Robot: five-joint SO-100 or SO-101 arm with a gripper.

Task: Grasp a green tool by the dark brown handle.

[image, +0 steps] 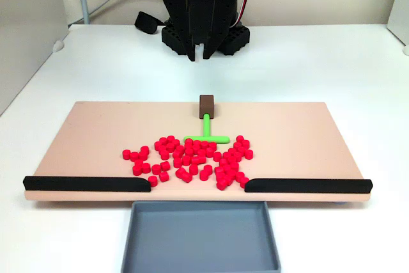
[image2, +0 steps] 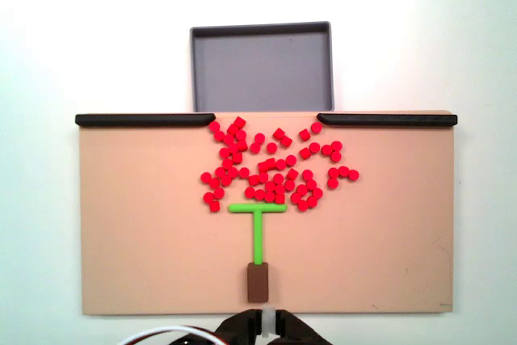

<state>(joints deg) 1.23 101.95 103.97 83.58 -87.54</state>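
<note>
The green tool (image: 207,127) lies flat on a tan board (image: 96,132), its crossbar touching a heap of red pellets (image: 192,158). The dark brown handle (image: 206,104) caps the stem's far end, near the board's back edge. My black gripper (image: 199,54) hangs pointing down behind that edge, in line with the handle and apart from it. A narrow gap shows between its fingers, with nothing in it. From above, the tool (image2: 258,236) and handle (image2: 258,282) sit just beyond the gripper (image2: 265,322) at the bottom edge.
Two long black bars (image: 86,183) (image: 307,185) line the board's front edge with an opening between them. A grey tray (image: 201,234) sits below that opening. The arm's base (image: 204,33) stands behind the board. White table surrounds everything.
</note>
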